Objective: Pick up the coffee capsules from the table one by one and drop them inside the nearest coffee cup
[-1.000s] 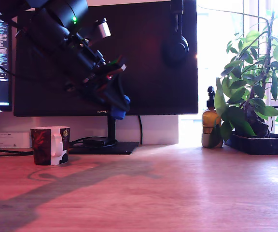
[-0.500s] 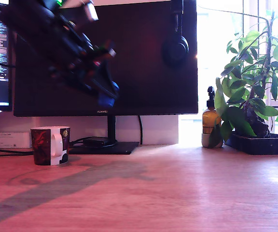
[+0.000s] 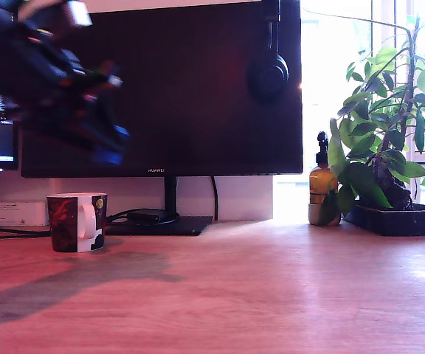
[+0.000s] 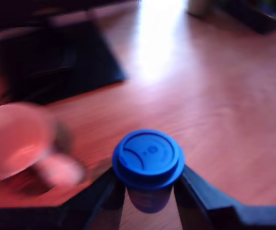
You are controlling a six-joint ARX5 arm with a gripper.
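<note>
ARX5 gripper (image 4: 148,194) pinches a bright blue coffee capsule (image 4: 148,160) betw. both fingers (image 4: 202,196), rim facing the wrist cam. In the exterior view the arm (image 3: 43,81), blurred, hangs high at the exterior view's left, above and just right of the coffee cup (image 3: 77,222), capsule a blue smear (image 3: 109,156) at its tip. Cup stands upright on the wood-grain table (image 3: 271,295), handle toward cam, in front of a dark monitor (image 3: 198,88). Wrist view shows cup's open mouth (image 4: 13,141), blurred, beside the capsule.
</note>
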